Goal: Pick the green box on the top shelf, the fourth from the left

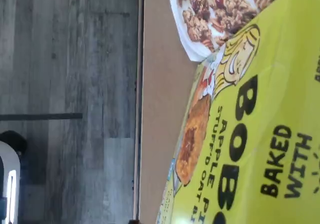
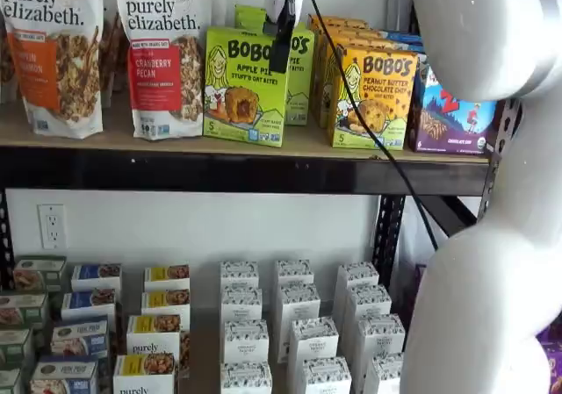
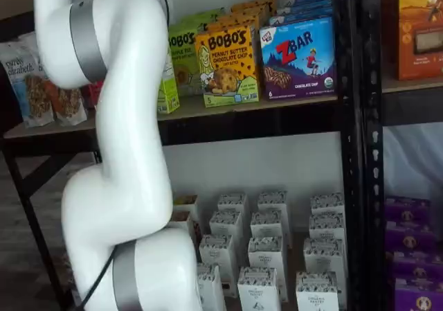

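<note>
The lime-green Bobo's Apple Pie box [image 2: 244,87] stands at the front of the top shelf [image 2: 263,168], a tan board on a black beam, with a second green box behind it. My gripper [image 2: 281,60] hangs from above; its white body and one black finger show in front of the box's upper right edge. No gap between the fingers shows, and I cannot tell whether it holds the box. The right part of the wrist view is filled by the green box [image 1: 250,134], very close, with the tan shelf board [image 1: 160,109] beside it. In a shelf view only a sliver of the green box [image 3: 168,82] shows past my arm.
Purely Elizabeth granola bags [image 2: 162,52] stand left of the green box. Yellow-orange Bobo's peanut butter boxes [image 2: 373,96] and a blue Zbar box [image 2: 448,113] stand right of it. Small white boxes [image 2: 294,324] fill the lower shelf. My white arm [image 2: 492,192] crosses the right side.
</note>
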Controlling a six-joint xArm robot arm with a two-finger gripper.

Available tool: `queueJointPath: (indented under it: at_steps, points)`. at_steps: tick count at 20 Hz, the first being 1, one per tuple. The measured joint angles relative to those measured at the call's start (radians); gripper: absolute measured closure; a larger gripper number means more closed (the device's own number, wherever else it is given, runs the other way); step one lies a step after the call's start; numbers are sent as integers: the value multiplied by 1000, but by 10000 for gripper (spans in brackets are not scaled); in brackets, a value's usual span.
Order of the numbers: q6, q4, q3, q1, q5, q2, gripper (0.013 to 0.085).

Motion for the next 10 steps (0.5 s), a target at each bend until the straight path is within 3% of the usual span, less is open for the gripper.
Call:
queueJointPath:
  at_steps: [10]
  points:
    - [-3,5,11,-3,-12,0,130]
